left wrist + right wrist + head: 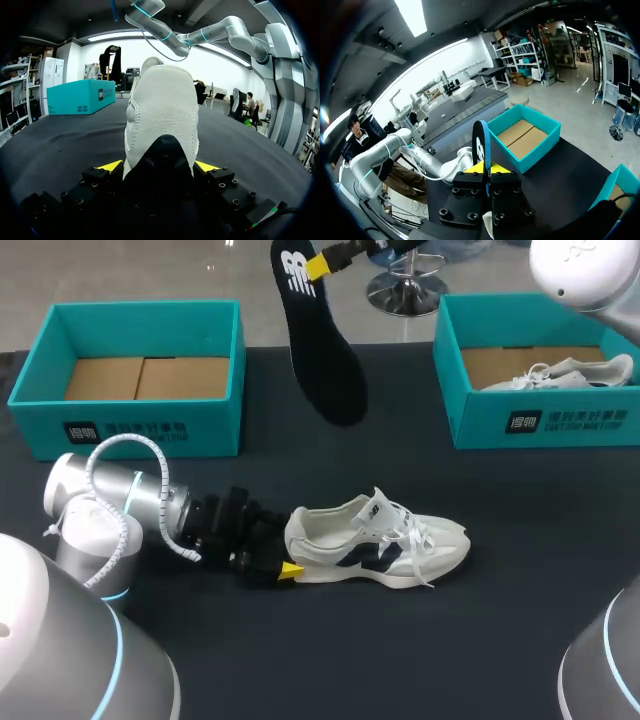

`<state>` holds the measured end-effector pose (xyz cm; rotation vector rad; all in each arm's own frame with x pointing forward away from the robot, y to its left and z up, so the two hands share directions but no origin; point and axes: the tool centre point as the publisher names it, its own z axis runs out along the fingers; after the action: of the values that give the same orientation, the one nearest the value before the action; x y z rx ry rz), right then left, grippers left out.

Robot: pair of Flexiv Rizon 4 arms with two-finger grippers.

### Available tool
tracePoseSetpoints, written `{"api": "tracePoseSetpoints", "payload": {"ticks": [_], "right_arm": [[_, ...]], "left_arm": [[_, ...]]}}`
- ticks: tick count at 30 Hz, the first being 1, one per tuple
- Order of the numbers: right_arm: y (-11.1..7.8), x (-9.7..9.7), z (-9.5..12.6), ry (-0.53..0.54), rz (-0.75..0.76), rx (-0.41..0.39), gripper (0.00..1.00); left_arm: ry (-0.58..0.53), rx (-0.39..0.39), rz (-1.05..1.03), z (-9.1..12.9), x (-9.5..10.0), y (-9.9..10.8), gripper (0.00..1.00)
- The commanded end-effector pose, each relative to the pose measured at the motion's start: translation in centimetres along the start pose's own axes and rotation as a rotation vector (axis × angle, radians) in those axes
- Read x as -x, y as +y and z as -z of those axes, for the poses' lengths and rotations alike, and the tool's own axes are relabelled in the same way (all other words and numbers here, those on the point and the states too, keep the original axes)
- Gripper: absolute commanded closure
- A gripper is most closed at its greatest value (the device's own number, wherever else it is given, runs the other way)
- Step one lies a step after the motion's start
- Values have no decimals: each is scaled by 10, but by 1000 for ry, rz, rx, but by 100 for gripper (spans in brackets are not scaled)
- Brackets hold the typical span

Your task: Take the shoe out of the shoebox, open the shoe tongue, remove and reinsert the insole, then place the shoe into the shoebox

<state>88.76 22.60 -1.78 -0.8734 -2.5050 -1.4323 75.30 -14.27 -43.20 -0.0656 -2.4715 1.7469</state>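
White shoe (378,540) with seemingly navy side mark, black insole (325,350) with white logo, teal shoeboxes (130,430), black table (500,640)

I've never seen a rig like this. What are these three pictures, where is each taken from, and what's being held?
Two robot arms work at a black table. One picture looks down from above; the two round ones come from each arm's wrist. The left gripper is shut on the heel of a white lace-up sneaker lying on the table. The right gripper holds a flat black insole in the air. The left teal cardboard shoebox is empty; the right teal shoebox holds another white shoe.
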Motion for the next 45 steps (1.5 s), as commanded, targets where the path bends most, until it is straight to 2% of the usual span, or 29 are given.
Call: {"api": "tracePoseSetpoints", "payload": {"ticks": [1, 6, 11, 16, 21, 26, 30, 34, 45], "right_arm": [[-5, -12, 16, -3, -118, 35, 100], [10, -27, 41, -17, -138, 50, 100], [23, -34, 68, -22, -149, 100, 100], [35, -34, 91, -31, -156, 115, 100], [50, -34, 102, 8, -161, 144, 100], [62, -32, 109, 58, -161, 180, 100], [70, -35, 104, 80, -154, 167, 100], [77, -38, 98, 56, -112, 132, 100], [77, -38, 98, 56, -112, 132, 100]], "left_arm": [[-1, 1, 0, -2, 0, 3, 100], [-1, 1, 0, -2, 0, 3, 100], [-1, 1, 0, -2, 0, 3, 100], [-1, 1, 0, -2, 0, 3, 100], [-1, 1, 0, -2, 0, 3, 100], [-1, 1, 0, -2, 0, 3, 100], [-1, 1, 0, -2, 0, 3, 100], [-1, 1, 0, -2, 0, 3, 100], [-1, 1, 0, -2, 0, 3, 100]]}}
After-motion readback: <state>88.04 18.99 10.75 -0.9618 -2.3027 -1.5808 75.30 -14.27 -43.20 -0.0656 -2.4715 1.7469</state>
